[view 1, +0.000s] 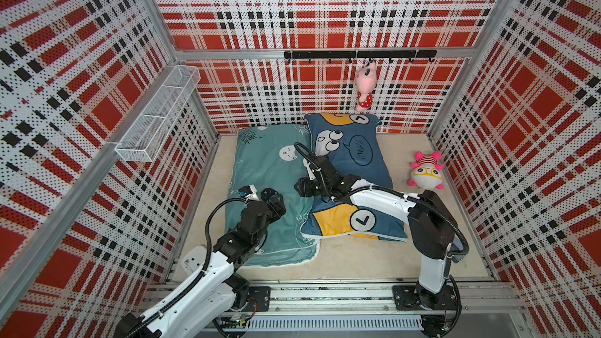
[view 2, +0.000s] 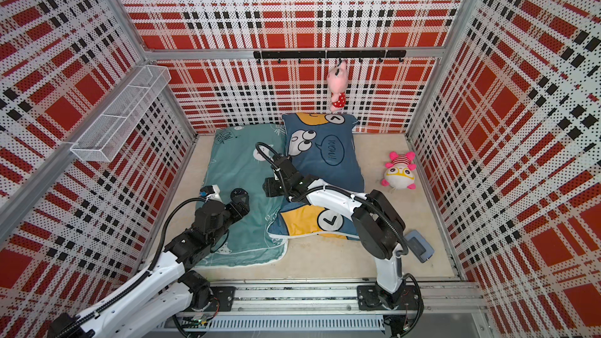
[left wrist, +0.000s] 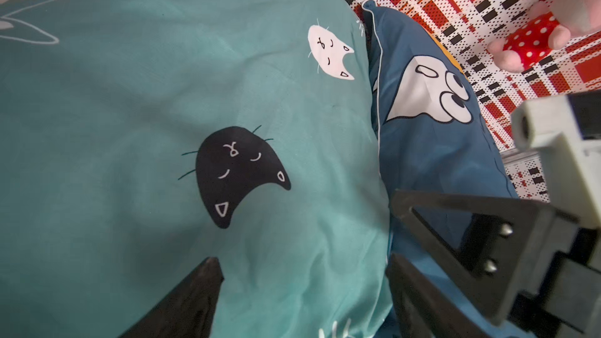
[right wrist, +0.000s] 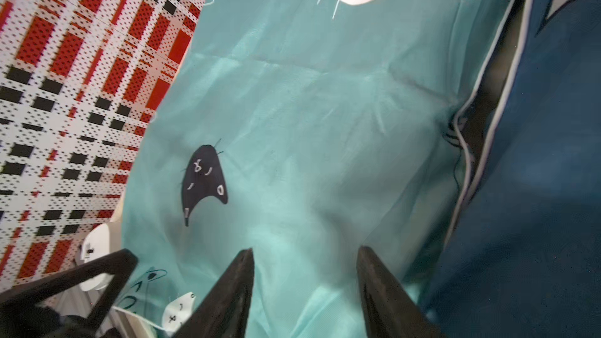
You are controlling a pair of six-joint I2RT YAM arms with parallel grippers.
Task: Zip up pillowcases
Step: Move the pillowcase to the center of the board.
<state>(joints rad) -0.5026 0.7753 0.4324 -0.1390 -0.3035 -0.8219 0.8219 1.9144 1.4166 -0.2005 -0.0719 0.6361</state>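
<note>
Pillowcases, teal one (view 1: 260, 170) and blue one (view 1: 374, 170), look soft, light, slippery: pinch at an edge seam; left gripper (left wrist: 302, 265) and right gripper (right wrist: 305, 251) both gape empty.

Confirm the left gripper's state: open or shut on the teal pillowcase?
Open. In the left wrist view the left gripper stands with jaws wide apart over the teal pillowcase, no fabric pinched between them.

Bright even light, fisheye edges, wrist-view blur

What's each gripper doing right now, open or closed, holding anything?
Left gripper: open, empty, over the teal pillowcase.
Right gripper: open, nothing clamped, over the same pillowcase.
</note>
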